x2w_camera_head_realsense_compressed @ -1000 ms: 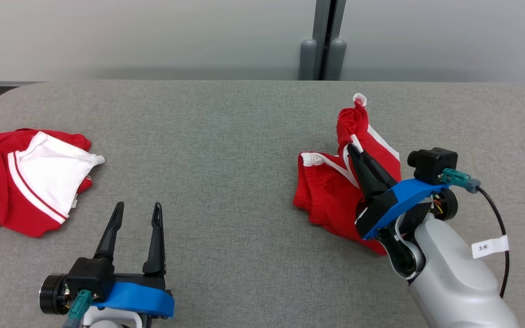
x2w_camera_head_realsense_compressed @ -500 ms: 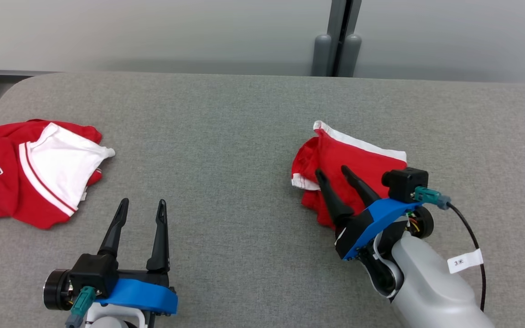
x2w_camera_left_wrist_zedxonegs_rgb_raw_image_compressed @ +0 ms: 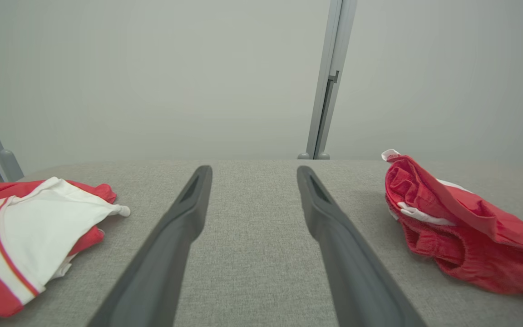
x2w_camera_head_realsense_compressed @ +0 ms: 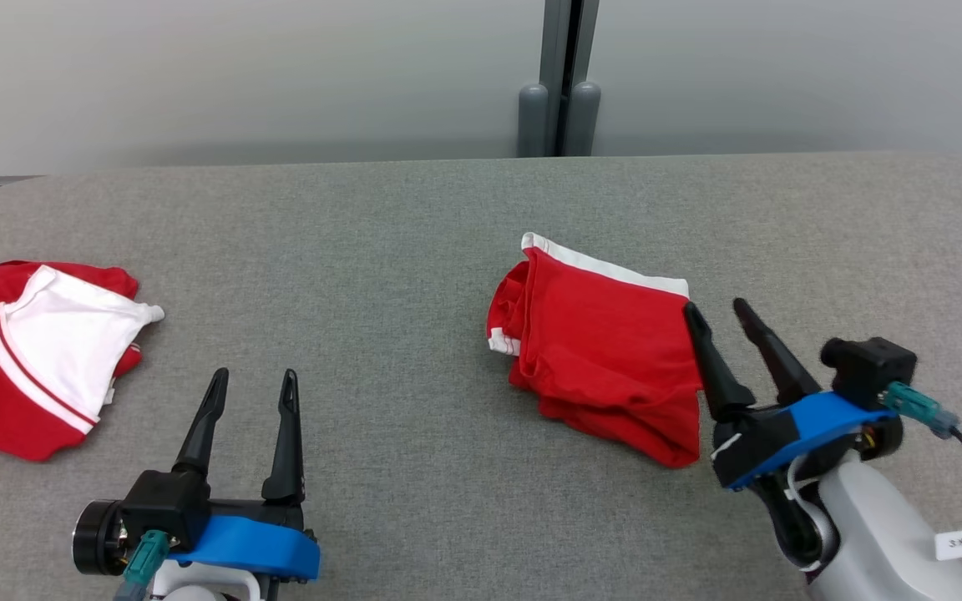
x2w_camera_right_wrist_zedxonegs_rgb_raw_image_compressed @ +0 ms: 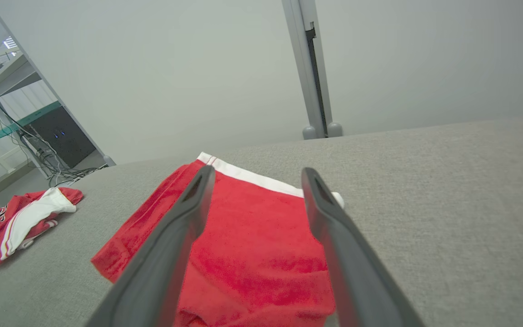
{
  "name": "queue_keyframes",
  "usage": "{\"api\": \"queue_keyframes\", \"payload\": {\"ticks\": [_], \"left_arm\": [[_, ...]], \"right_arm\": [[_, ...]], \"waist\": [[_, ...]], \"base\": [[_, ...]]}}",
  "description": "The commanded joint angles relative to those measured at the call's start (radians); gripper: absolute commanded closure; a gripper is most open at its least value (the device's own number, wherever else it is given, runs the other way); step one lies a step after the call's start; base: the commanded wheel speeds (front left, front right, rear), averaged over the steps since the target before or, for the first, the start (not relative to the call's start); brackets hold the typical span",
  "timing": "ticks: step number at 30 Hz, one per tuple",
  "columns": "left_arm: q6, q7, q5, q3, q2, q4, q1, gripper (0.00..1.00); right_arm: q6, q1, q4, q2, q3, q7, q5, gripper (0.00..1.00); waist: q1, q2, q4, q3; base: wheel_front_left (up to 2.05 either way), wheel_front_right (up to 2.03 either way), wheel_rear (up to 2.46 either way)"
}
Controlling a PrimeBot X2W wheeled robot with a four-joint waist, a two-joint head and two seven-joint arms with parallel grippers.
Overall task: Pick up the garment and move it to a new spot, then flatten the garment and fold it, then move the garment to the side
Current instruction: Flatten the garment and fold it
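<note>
Grey fabric table (x2w_camera_head_realsense_compressed: 414, 217) noted. Red garment (x2w_camera_head_realsense_compressed: 606, 351) lies folded flat just ahead and left of the right gripper (x2w_camera_head_realsense_compressed: 713, 305), whose fingers stand apart, holding nothing. Red-and-white jersey (x2w_camera_head_realsense_compressed: 38, 359) lies crumpled left of the left gripper (x2w_camera_head_realsense_compressed: 254, 374), likewise spread and empty.

Bench (x2w_camera_head_realsense_compressed: 414, 250): carries two garments.
Shorts (x2w_camera_head_realsense_compressed: 598, 351): on the bench, just ahead and to the left of the right end effector (x2w_camera_head_realsense_compressed: 715, 307), whose left fingertip stands at their right edge. They are well to the right of the left end effector (x2w_camera_head_realsense_compressed: 253, 377).
Jersey (x2w_camera_head_realsense_compressed: 30, 359): on the bench, left of the left end effector.
Post (x2w_camera_head_realsense_compressed: 560, 83): behind the bench's far edge, beyond both end effectors.
</note>
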Motion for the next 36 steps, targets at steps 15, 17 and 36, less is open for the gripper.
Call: {"api": "queue_keyframes", "payload": {"ticks": [15, 17, 36], "left_arm": [[0.008, -0.003, 0.041, 0.035, -0.001, -0.008, 0.053, 0.0], [0.011, -0.003, 0.047, 0.038, -0.001, -0.009, 0.059, 0.0], [0.046, -0.003, 0.091, 0.051, 0.019, -0.029, 0.137, 0.0]], "right_arm": [[0.0, 0.322, -0.358, 0.05, -0.291, -0.005, -0.232, 0.0], [0.0, 0.36, -0.384, 0.064, -0.307, -0.005, -0.254, 0.0], [0.001, 0.523, -0.429, 0.124, -0.355, -0.005, -0.383, 0.0]], "waist": [[0.0, -0.0001, -0.047, -0.052], [0.0, -0.0001, -0.048, -0.062], [0.0, -0.0001, -0.025, -0.122]], "base": [[0.0, 0.0, 0.0], [0.0, 0.0, 0.0], [0.0, 0.0, 0.0]]}}
